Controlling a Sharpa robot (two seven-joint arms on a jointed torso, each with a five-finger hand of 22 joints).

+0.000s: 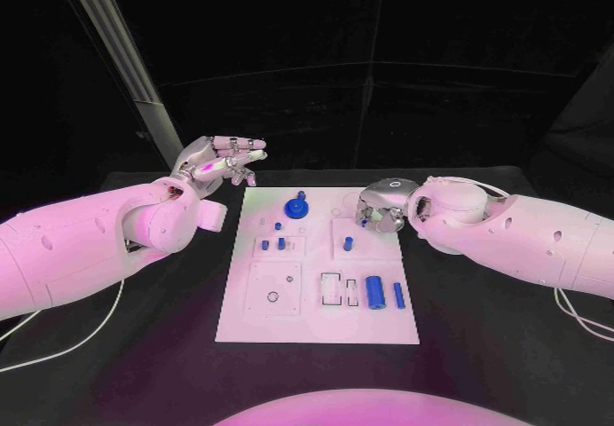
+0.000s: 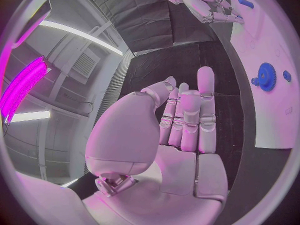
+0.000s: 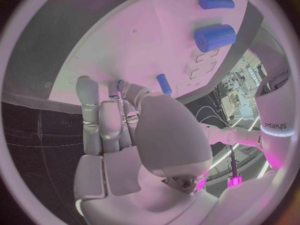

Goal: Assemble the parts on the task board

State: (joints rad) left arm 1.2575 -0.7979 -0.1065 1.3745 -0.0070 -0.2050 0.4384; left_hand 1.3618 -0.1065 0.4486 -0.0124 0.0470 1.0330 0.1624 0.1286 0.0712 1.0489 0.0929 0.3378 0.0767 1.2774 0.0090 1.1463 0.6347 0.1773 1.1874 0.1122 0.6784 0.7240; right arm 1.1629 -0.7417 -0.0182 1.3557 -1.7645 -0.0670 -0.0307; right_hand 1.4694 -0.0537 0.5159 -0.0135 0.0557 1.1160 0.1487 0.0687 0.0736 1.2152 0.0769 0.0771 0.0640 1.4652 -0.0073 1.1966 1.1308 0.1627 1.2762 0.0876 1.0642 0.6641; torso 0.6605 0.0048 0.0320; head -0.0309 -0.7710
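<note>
The white task board (image 1: 320, 311) lies in the middle of the table. On it are a blue gear (image 1: 297, 209), three small blue pegs (image 1: 278, 225), a blue peg (image 1: 347, 242), a thick blue cylinder (image 1: 375, 291) and a thin one (image 1: 398, 295). My right hand (image 1: 381, 206) hovers over the board's far right part with its fingers curled down. Its thumb and fingertips (image 3: 111, 92) pinch a small blue part (image 3: 119, 85). My left hand (image 1: 220, 161) is raised beyond the board's far left corner, fingers stretched out, holding nothing. The left wrist view shows the gear (image 2: 267, 76) and the right hand (image 2: 209, 7).
A metal post (image 1: 128, 71) rises behind the left arm. White cables (image 1: 77, 342) trail on the black table beside both arms. The board's near half has outlined recesses (image 1: 275, 288) with the two blue cylinders just right of them.
</note>
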